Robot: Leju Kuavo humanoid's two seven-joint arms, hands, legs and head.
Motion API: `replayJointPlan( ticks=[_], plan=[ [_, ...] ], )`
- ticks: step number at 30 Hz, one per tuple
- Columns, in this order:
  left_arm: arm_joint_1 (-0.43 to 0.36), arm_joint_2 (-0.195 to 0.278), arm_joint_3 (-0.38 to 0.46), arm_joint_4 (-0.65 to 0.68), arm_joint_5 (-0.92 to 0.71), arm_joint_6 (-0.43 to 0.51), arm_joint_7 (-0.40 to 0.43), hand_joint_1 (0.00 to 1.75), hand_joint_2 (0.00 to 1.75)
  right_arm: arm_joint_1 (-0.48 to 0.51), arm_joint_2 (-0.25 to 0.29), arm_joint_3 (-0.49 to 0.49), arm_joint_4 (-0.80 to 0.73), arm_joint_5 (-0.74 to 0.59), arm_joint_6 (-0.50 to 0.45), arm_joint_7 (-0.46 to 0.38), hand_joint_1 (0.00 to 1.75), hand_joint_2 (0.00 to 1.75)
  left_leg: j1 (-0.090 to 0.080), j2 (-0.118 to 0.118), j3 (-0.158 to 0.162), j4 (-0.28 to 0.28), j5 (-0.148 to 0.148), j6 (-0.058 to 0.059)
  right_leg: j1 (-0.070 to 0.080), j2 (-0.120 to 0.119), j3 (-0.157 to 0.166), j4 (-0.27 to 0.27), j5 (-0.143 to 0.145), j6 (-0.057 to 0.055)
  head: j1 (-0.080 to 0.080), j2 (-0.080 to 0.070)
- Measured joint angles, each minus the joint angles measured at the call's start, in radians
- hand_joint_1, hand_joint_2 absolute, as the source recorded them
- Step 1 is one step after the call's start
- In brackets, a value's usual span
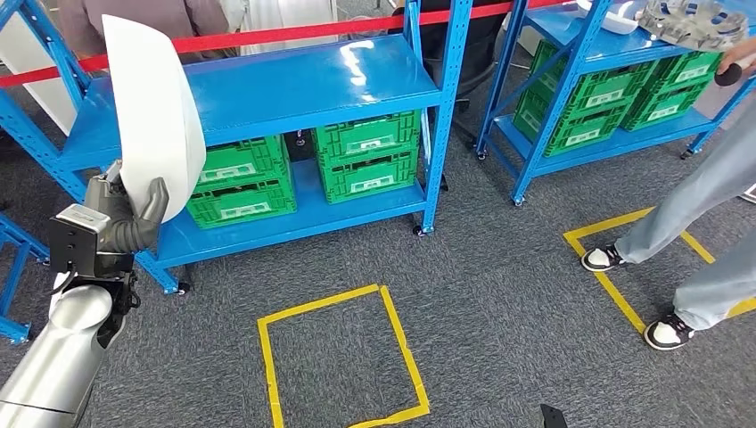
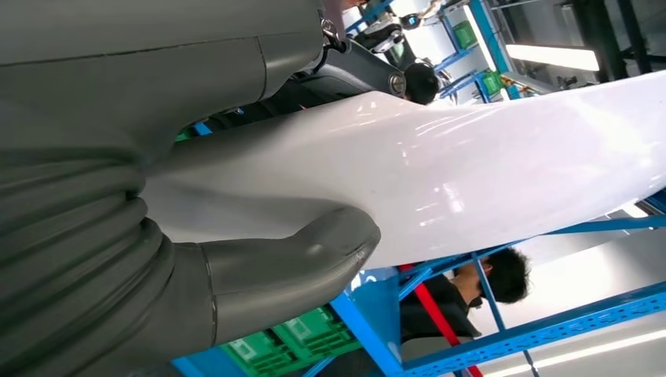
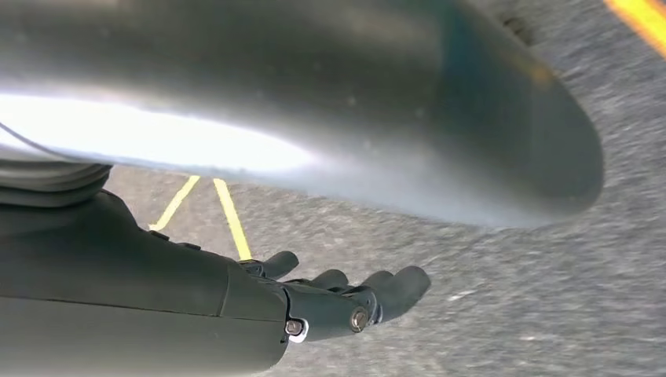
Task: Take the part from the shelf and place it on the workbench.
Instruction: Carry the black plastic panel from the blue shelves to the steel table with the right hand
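A long white curved panel (image 1: 152, 107), the part, stands upright in my left hand (image 1: 125, 223) at the left of the head view, in front of the blue shelf (image 1: 294, 85). The thumb (image 2: 298, 267) presses across the glossy white part (image 2: 471, 165) in the left wrist view, and darker fingers grip its other side. My right hand (image 3: 338, 302) hangs over the grey carpet with its fingers held straight out and nothing in them.
Green crates (image 1: 365, 156) fill the shelf's lower level. A second blue shelf (image 1: 615, 80) stands at the right with more crates. A person's legs (image 1: 695, 241) stand by yellow floor tape (image 1: 615, 294). A yellow taped square (image 1: 339, 357) marks the carpet ahead. A red bar (image 1: 267, 36) runs behind the shelf.
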Motion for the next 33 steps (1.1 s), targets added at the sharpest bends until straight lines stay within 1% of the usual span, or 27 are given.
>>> replayJointPlan(
  ticks=[2,3,4,5,6,7,8,9,10,11,13,14,15,17,18,19,20,21,22,24,25,26,28,29,30,32,33],
  plan=[
    [0.003,0.0,-0.001,0.0,0.0,0.0,0.0,1.75,1.75,0.001,0.0,0.0,0.0,0.0,0.0,0.0,0.0,0.0,-0.003,0.001,-0.034,0.003,0.027,0.007,0.001,0.0,-0.034,0.127,-0.103,0.006,0.004,0.0],
    [0.006,0.001,-0.001,0.0,0.0,0.0,0.0,1.75,1.75,0.002,0.0,0.0,0.0,0.0,0.0,0.0,0.0,0.0,-0.004,0.001,-0.053,0.005,0.041,0.008,0.002,0.0,-0.044,0.191,-0.128,0.008,0.004,0.0],
    [0.009,0.001,-0.001,0.0,0.0,0.0,0.0,1.75,1.75,0.001,0.0,0.0,0.0,0.0,0.0,0.0,0.0,0.0,-0.005,0.001,-0.071,0.008,0.053,0.008,0.002,0.0,-0.043,0.232,-0.127,0.009,0.005,0.0],
    [0.012,0.001,-0.001,0.0,0.0,0.0,0.0,1.75,1.75,0.001,0.0,0.0,0.0,0.0,0.0,0.0,0.0,0.0,-0.005,0.001,-0.09,0.012,0.065,0.006,0.003,0.0,-0.026,0.24,-0.108,0.008,0.005,0.0],
    [0.014,0.001,-0.001,0.0,0.0,0.0,0.0,1.75,1.75,0.001,0.0,0.0,0.0,0.0,0.0,0.0,0.0,0.0,-0.005,0.001,-0.108,0.017,0.075,0.004,0.003,0.0,0.011,0.21,-0.081,0.006,0.005,0.0],
    [0.014,0.001,-0.001,0.0,0.0,0.0,0.0,1.75,1.75,0.001,-0.001,0.0,0.0,0.0,0.0,0.0,0.0,0.0,-0.005,0.001,-0.124,0.023,0.084,0.001,0.004,0.0,0.064,0.15,-0.067,0.002,0.006,0.0],
    [0.014,0.002,-0.002,-0.002,0.0,0.0,0.0,1.75,1.75,0.0,-0.002,0.0,0.0,0.0,-0.001,-0.001,0.0,0.0,-0.007,0.001,-0.138,0.03,0.093,-0.004,0.007,0.0,0.122,0.071,-0.073,-0.003,0.007,0.0],
    [0.014,0.003,-0.002,-0.003,0.0,0.0,0.0,1.75,1.75,0.0,-0.002,0.0,0.0,0.0,0.0,0.0,0.0,0.0,-0.008,0.002,-0.148,0.033,0.102,-0.009,0.009,0.0,0.165,0.007,-0.084,-0.01,0.008,0.0],
    [0.014,0.004,-0.002,-0.004,0.0,0.001,0.0,1.75,1.75,0.0,-0.003,0.0,0.0,0.0,0.0,0.0,0.0,0.0,-0.008,0.003,-0.154,0.035,0.11,-0.014,0.012,0.001,0.191,-0.037,-0.098,-0.016,0.009,0.0],
    [0.015,0.005,-0.002,-0.004,0.001,0.001,-0.001,1.75,1.75,0.0,-0.003,0.0,0.0,0.0,0.0,0.0,0.0,0.0,-0.009,0.003,-0.157,0.033,0.12,-0.02,0.015,0.002,0.197,-0.057,-0.103,-0.023,0.01,0.0],
    [0.016,0.006,-0.003,-0.004,0.001,0.001,-0.001,1.75,1.75,0.001,-0.003,0.0,0.0,0.0,-0.001,0.0,0.0,0.0,-0.007,0.002,-0.163,0.031,0.127,-0.032,0.012,0.0,0.185,-0.061,-0.084,-0.038,0.01,0.0],
    [0.017,0.007,-0.003,-0.003,0.001,0.001,-0.001,1.75,1.75,0.001,-0.003,0.0,0.0,0.0,0.0,0.0,0.0,0.0,-0.006,0.0,-0.171,0.045,0.106,-0.038,0.01,-0.001,0.177,-0.062,-0.072,-0.046,0.009,0.0],
    [0.017,0.009,-0.003,-0.003,0.001,0.001,0.0,1.75,1.75,0.001,-0.003,0.0,0.0,0.0,0.0,0.0,0.0,0.0,-0.004,-0.002,-0.183,0.077,0.068,-0.045,0.008,-0.003,0.166,-0.065,-0.059,-0.052,0.007,0.0],
    [0.018,0.011,-0.004,-0.001,0.001,0.001,0.0,1.75,1.75,0.001,-0.003,0.0,0.001,0.0,0.0,0.0,0.0,0.0,0.001,-0.004,-0.211,0.191,-0.03,-0.055,0.007,-0.003,0.137,-0.064,-0.036,-0.057,0.003,0.0],
    [0.019,0.011,-0.004,0.0,0.001,0.001,0.0,1.75,1.75,0.002,-0.003,0.0,0.001,0.0,0.0,-0.001,0.0,0.0,0.003,-0.004,-0.22,0.251,-0.059,-0.06,0.007,-0.003,0.121,-0.063,-0.023,-0.057,0.003,0.0],
    [0.02,0.011,-0.004,0.001,0.001,0.002,0.0,1.75,1.75,0.002,-0.003,0.0,0.001,0.0,0.0,-0.002,0.0,0.0,0.006,-0.004,-0.219,0.291,-0.068,-0.063,0.007,-0.004,0.104,-0.063,-0.011,-0.056,0.003,0.0],
    [0.021,0.011,-0.005,0.001,0.002,0.003,0.0,1.75,1.75,0.002,-0.003,0.0,0.001,-0.001,0.001,-0.004,0.0,0.0,0.008,-0.004,-0.203,0.302,-0.056,-0.064,0.007,-0.004,0.088,-0.062,0.002,-0.054,0.003,0.0],
    [0.021,0.011,-0.005,0.001,0.004,0.006,0.0,1.75,1.75,0.002,-0.003,-0.001,0.0,-0.002,0.002,-0.008,0.0,0.0,0.009,-0.004,-0.17,0.278,-0.031,-0.064,0.006,-0.004,0.072,-0.062,0.013,-0.051,0.003,0.0],
    [0.02,0.011,-0.005,0.001,0.005,0.008,0.0,1.75,1.75,0.002,-0.003,-0.001,0.0,-0.003,0.003,-0.014,0.0,0.0,0.01,-0.004,-0.123,0.225,-0.009,-0.062,0.006,-0.004,0.06,-0.061,0.024,-0.048,0.003,0.0],
    [0.018,0.012,-0.006,-0.003,0.008,0.016,0.0,1.75,1.75,0.002,-0.003,-0.001,0.0,-0.006,0.003,-0.027,0.0,0.0,0.007,-0.007,-0.016,0.082,-0.013,-0.054,0.005,-0.005,0.042,-0.061,0.044,-0.038,0.003,0.0],
    [0.016,0.012,-0.007,-0.005,0.008,0.019,-0.001,1.75,1.75,0.001,-0.003,-0.001,0.0,-0.007,0.003,-0.032,0.0,0.0,0.003,-0.009,0.016,0.032,-0.025,-0.049,0.005,-0.005,0.038,-0.063,0.054,-0.032,0.003,0.0],
    [0.014,0.011,-0.007,-0.006,0.009,0.023,-0.001,1.75,1.75,0.001,-0.003,-0.001,0.001,-0.007,0.003,-0.036,0.0,0.0,-0.001,-0.01,0.029,0.003,-0.035,-0.043,0.004,-0.005,0.035,-0.067,0.066,-0.025,0.002,0.0],
    [0.013,0.009,-0.008,-0.005,0.007,0.031,-0.001,1.75,1.75,0.002,-0.003,-0.002,0.001,-0.007,0.004,-0.042,0.0,0.0,-0.003,-0.008,0.017,-0.006,-0.02,-0.028,0.002,-0.003,0.03,-0.074,0.082,-0.012,0.001,0.0],
    [0.012,0.007,-0.008,-0.004,0.005,0.034,-0.001,1.75,1.75,0.003,-0.002,-0.002,0.002,-0.006,0.005,-0.045,0.0,0.0,-0.001,-0.005,0.009,-0.008,-0.009,-0.019,0.002,-0.002,0.021,-0.063,0.067,-0.007,0.001,0.0],
    [0.01,0.005,-0.008,-0.002,0.002,0.036,-0.001,1.75,1.75,0.003,-0.002,-0.002,0.002,-0.005,0.006,-0.048,0.0,0.0,0.001,-0.003,-0.002,-0.01,0.002,-0.009,0.003,-0.001,0.009,-0.035,0.035,-0.004,0.004,0.0],
    [0.004,0.004,-0.008,0.004,-0.01,0.04,0.0,1.75,1.75,0.002,-0.004,-0.002,0.002,-0.001,0.007,-0.056,0.0,0.0,0.002,0.0,-0.03,-0.007,0.025,0.003,0.003,0.0,-0.026,0.083,-0.069,0.0,0.009,0.0],
    [0.002,0.004,-0.008,0.009,-0.015,0.043,0.0,1.75,1.75,0.0,-0.005,-0.002,0.002,0.001,0.007,-0.058,0.0,0.0,0.001,0.001,-0.045,-0.004,0.035,0.005,0.003,0.0,-0.041,0.151,-0.107,0.001,0.01,0.0]
  ],
)
